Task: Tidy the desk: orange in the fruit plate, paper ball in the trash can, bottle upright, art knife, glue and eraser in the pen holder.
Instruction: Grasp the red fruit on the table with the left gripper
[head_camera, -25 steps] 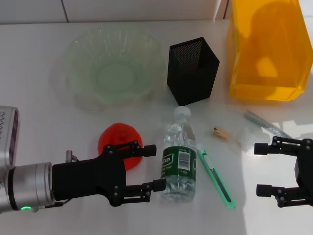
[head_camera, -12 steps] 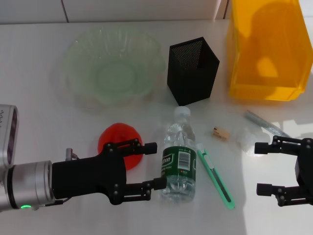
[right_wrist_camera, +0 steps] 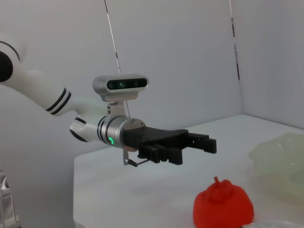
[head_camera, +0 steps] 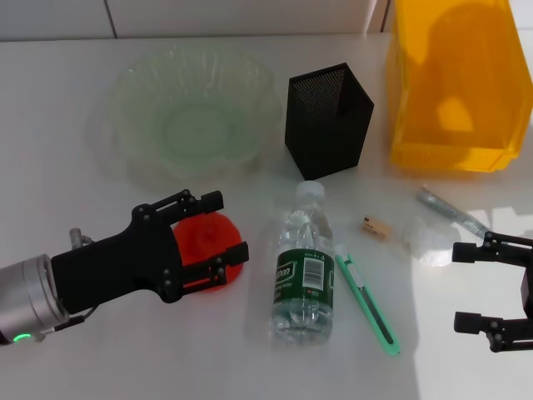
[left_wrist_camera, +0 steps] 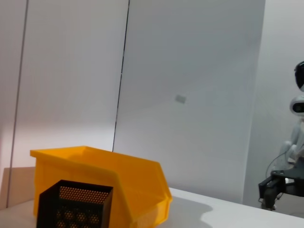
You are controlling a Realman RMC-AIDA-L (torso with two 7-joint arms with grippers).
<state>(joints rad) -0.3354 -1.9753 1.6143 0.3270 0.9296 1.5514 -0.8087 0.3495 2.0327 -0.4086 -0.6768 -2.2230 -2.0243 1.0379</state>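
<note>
The red-orange orange (head_camera: 206,236) lies on the white table and also shows in the right wrist view (right_wrist_camera: 223,202). My left gripper (head_camera: 226,227) is open, its fingers on either side of the orange; the right wrist view shows this gripper (right_wrist_camera: 199,142) above the orange, not touching. The bottle (head_camera: 304,268) lies on its side. The green art knife (head_camera: 365,298), the eraser (head_camera: 376,227), the pale paper ball (head_camera: 420,238) and the grey glue stick (head_camera: 450,211) lie to its right. My right gripper (head_camera: 460,285) is open and empty at the right edge.
The green glass fruit plate (head_camera: 133,100) stands at the back left, the black mesh pen holder (head_camera: 327,117) behind the bottle, the yellow trash can (head_camera: 454,83) at the back right. The left wrist view shows the can (left_wrist_camera: 104,185) and the holder (left_wrist_camera: 73,204).
My left gripper has drawn back from the bottle, to the left and away from me, and now spans the orange. My right gripper has shifted slightly to the right.
</note>
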